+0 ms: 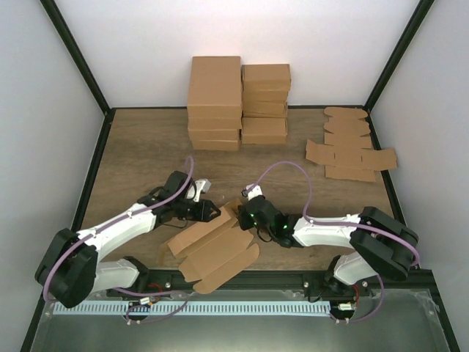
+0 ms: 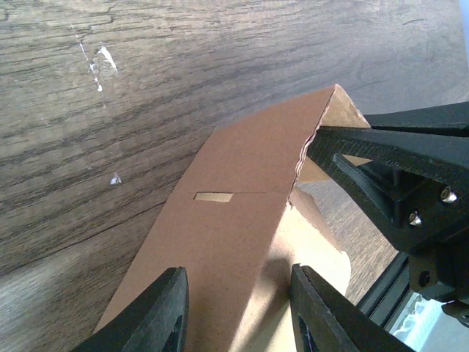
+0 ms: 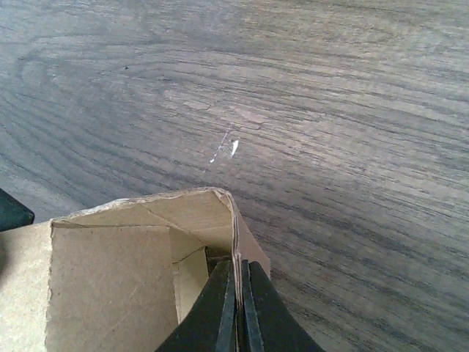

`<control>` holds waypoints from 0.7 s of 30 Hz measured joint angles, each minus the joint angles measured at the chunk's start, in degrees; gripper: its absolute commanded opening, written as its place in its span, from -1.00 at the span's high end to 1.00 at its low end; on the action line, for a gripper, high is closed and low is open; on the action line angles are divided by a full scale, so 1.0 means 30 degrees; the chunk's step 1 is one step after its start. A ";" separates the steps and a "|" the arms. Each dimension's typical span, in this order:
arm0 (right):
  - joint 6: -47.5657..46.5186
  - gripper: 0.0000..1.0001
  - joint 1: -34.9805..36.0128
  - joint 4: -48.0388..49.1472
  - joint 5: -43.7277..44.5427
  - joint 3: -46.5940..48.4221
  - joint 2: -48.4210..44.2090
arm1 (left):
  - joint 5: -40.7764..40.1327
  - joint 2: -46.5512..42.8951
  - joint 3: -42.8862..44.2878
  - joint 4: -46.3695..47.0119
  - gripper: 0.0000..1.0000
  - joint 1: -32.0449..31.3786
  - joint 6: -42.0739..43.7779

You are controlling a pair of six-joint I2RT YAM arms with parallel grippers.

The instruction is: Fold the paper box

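Folding is well under way: right end effector (image 3: 239,293) is pinching one raised wall of the paper box (image 1: 212,257); left end effector (image 2: 236,312) is straddling it, grip unclear; remaining flaps are lying flat.

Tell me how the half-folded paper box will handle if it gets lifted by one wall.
The paper box probably flexes: thin creased sheet, flaps splayed flat. Likely light; the right gripper pinches just one thin wall. Loose flaps may droop.
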 measured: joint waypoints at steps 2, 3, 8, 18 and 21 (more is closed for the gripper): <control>0.0197 0.99 0.0124 -0.0189 0.0051 0.0029 0.0007 | -0.0182 -0.0240 -0.0146 0.0051 0.19 -0.0073 -0.0138; 0.0284 0.99 0.0153 -0.0299 0.0058 0.0051 0.0007 | -0.0277 -0.0342 -0.0189 0.0095 0.19 -0.0080 -0.0182; 0.0707 0.99 0.0291 -0.1435 0.0102 0.0758 0.0007 | -0.0503 -0.0488 -0.0328 0.0466 0.20 -0.0102 -0.0503; 0.1960 0.99 0.1537 -0.3453 0.1137 0.2149 0.0678 | -0.0517 -0.1260 -0.1515 0.1872 0.19 -0.0102 -0.1749; 0.2433 0.99 0.1792 -0.3555 0.1078 0.2339 0.0852 | -0.0561 -0.1545 -0.1880 0.2244 0.20 -0.0102 -0.2091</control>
